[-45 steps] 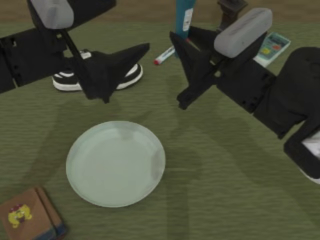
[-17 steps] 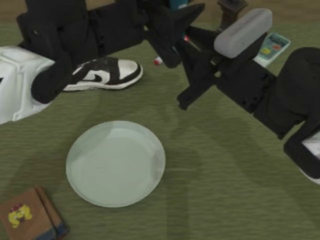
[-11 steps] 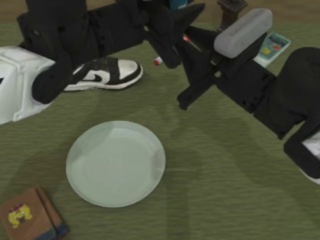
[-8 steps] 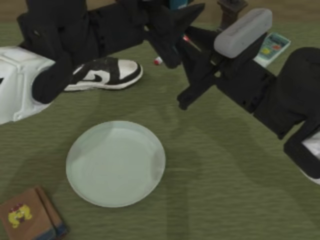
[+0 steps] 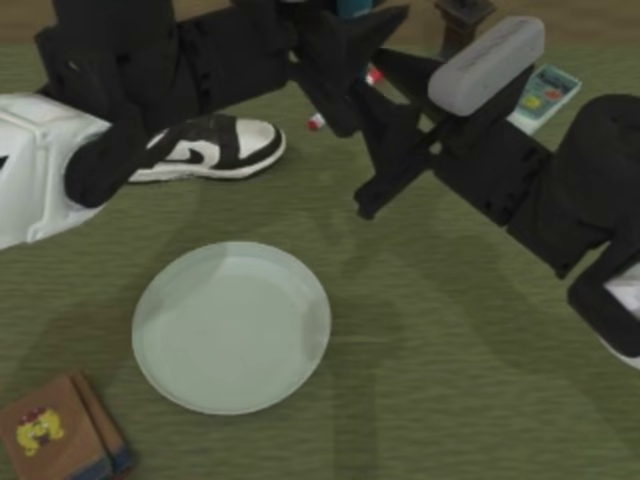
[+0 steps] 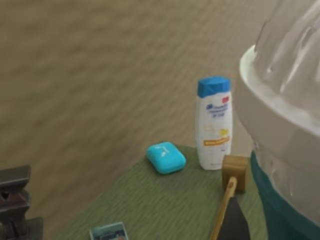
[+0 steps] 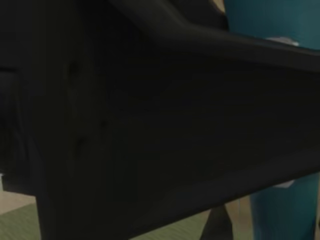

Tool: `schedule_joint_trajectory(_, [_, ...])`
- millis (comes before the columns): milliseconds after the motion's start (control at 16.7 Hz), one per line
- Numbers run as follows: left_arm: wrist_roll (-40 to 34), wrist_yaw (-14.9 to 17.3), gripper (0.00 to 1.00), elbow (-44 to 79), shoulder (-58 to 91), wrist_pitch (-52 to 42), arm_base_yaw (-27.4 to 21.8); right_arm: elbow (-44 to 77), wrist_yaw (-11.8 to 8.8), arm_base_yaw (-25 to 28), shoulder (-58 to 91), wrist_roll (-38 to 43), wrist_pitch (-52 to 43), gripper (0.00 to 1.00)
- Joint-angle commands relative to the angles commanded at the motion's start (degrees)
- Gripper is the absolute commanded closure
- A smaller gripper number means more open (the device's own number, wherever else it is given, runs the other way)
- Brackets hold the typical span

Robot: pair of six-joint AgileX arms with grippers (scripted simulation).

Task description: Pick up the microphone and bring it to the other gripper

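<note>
- Microphone: small toy mic w/ teal handle and white-grey ball head. In top view only a sliver of teal shows, at 12 o'clock on the far edge, between the two black claws; rest hidden.
- Left wrist view: ball head fills the right side of the frame close up, pale and faceted, teal handle just under it.
- Right wrist view: teal handle upright behind a dark black finger; bit of white strip visible.
- Mic is off the table, upright, at the point where both claws meet. Which claw grips it: can't tell.
</note>
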Motion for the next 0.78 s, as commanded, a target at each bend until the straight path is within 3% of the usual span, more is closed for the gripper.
schedule_joint_trajectory(300, [0.0,0.0,1.0,0.0,0.0,0.0,0.0,0.0,0.0,0.0,0.0,0.0,0.0,0.02])
schedule_joint_trajectory(780, [0.0,0.0,1.0,0.0,0.0,0.0,0.0,0.0,0.0,0.0,0.0,0.0,0.0,0.0])
